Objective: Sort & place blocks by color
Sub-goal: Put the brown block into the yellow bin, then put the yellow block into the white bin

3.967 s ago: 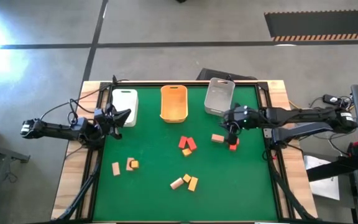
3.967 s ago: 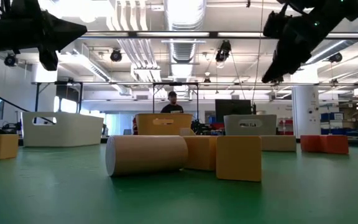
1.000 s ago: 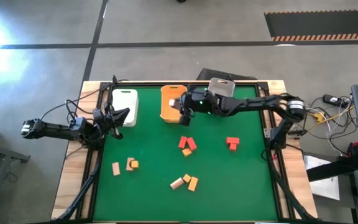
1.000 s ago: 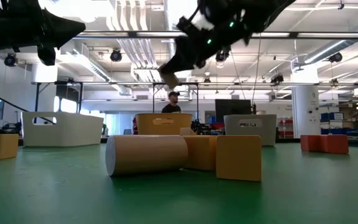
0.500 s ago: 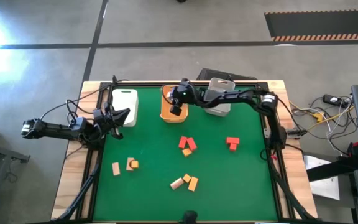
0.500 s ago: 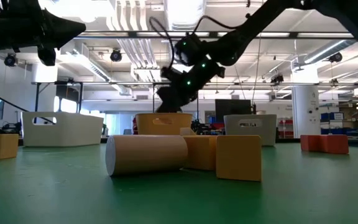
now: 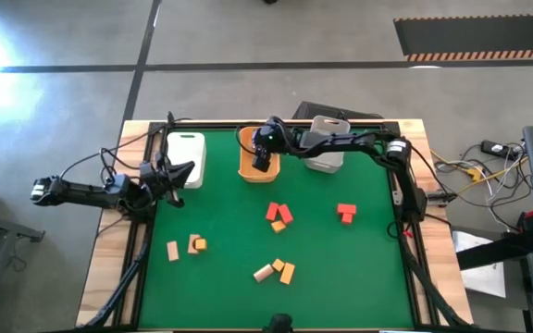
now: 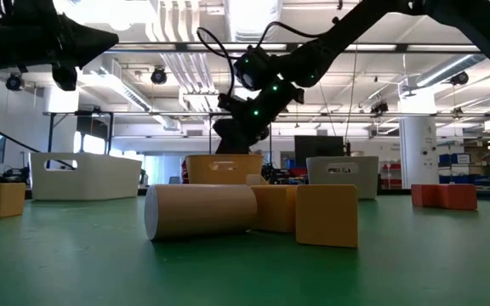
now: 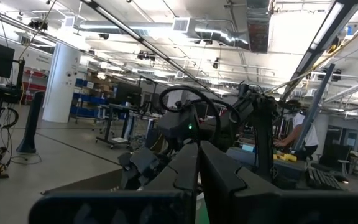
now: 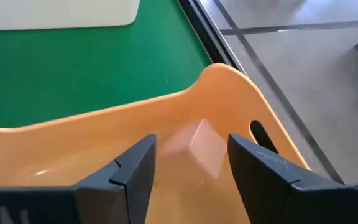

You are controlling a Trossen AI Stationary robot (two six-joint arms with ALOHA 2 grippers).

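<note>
Blocks (image 7: 279,215) scattered on green table (image 7: 368,277); one pale block (image 10: 199,148) blurred inside orange bin (image 10: 229,87), just beyond right gripper (image 10: 190,155), fingers parted, holding nothing. Drop step, judging by this. Next: lift clear, reach for red pair (image 7: 345,214). Left gripper (image 7: 185,171) closed, empty, parked beside white bin (image 7: 186,148).

Small wooden blocks lie loose on the green felt: red ones (image 7: 279,215) mid-table, yellow-orange and pale tan ones (image 7: 276,270) nearer the front
</note>
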